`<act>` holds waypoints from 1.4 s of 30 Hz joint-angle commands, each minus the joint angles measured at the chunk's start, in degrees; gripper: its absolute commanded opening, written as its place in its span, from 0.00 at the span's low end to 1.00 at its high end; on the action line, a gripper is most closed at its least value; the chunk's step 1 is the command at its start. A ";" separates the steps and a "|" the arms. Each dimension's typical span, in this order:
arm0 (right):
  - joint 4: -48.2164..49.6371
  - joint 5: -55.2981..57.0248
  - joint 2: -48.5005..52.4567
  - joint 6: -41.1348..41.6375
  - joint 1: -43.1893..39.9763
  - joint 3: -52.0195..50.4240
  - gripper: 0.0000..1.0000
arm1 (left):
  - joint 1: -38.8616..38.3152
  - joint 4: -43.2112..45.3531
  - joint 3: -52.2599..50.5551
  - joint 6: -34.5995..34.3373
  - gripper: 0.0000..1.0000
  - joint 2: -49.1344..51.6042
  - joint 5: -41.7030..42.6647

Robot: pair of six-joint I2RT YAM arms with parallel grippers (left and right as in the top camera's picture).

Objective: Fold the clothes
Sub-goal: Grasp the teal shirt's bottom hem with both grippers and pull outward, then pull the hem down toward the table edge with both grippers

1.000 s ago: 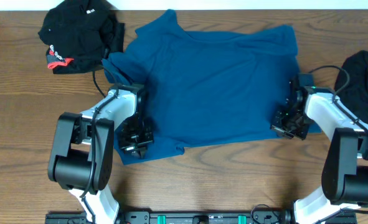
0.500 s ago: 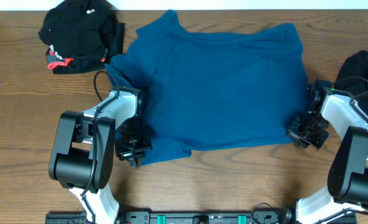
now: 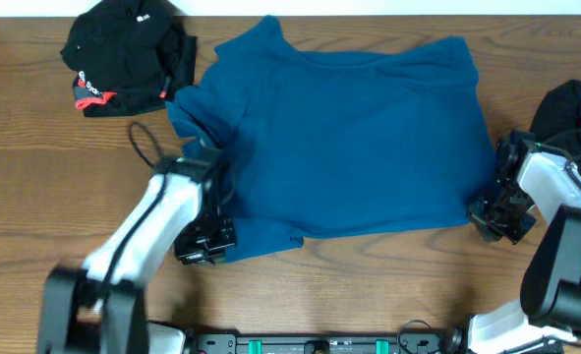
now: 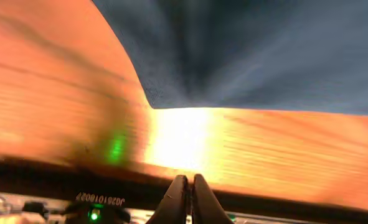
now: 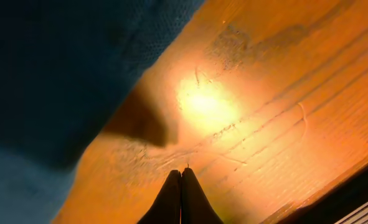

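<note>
Clothes (image 3: 369, 157), three: teal shirt (image 3: 339, 128), black-and-red garment (image 3: 123, 54), dark garment (image 3: 571, 113)

Three garments total, fwiw: one big teal-blue shirt (image 3: 349, 138), one black garment with red-and-white trim (image 3: 123, 54), and one plain dark garment (image 3: 570, 113) over at the right edge. Two robot arms, left arm (image 3: 138, 241) and right arm (image 3: 551, 187), plus two grippers, left gripper (image 3: 203, 248) and right gripper (image 3: 496, 218). Just one wooden table (image 3: 34, 177) under the whole lot.
</note>
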 commanded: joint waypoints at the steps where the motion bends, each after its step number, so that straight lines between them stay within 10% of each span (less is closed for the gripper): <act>1: 1.18 -0.09 -6.71 -0.70 0.35 -0.13 0.01 | -0.09 0.94 0.90 -1.90 0.06 -8.61 -4.09; 9: 15.21 -18.12 -16.74 -16.61 1.11 -0.13 0.09 | -0.09 15.32 0.79 -1.20 0.06 -15.10 -8.72; 23: 18.01 -18.21 -10.60 -16.37 1.95 -0.44 0.01 | -0.11 20.68 0.76 -1.49 0.06 6.01 -3.91; 42: 24.90 -14.21 -6.67 -15.50 2.10 -6.62 0.01 | -0.09 26.47 -4.79 -1.46 0.06 7.21 -4.00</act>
